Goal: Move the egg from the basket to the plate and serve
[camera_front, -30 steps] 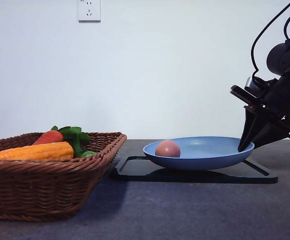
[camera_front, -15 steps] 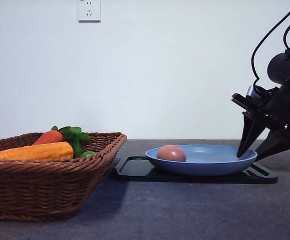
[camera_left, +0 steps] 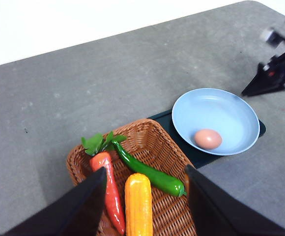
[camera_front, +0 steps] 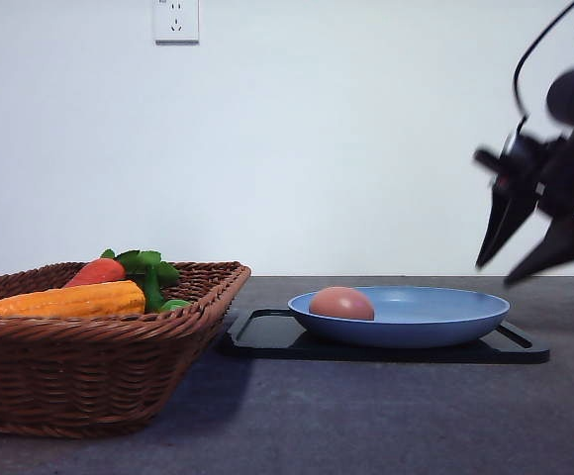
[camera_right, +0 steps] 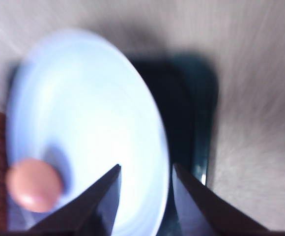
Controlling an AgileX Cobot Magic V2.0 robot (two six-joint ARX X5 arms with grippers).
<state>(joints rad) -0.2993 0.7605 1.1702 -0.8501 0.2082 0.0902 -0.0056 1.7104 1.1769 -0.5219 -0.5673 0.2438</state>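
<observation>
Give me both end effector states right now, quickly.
Left end effector: open, holding nothing, above the basket.
Right end effector: open, holding nothing, above the plate rim.

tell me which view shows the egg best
The left wrist view: the egg sits sharp and whole from above inside the blue plate. The front view shows it side-on, its base hidden by the rim. The right wrist view shows it blurred.

Behind the table was a plain white wall (camera_front: pixel 346 139), evenly lit, with a white power socket (camera_front: pixel 176 20) high on it. The table (camera_front: pixel 366 416) had a grey, slightly speckled surface.
</observation>
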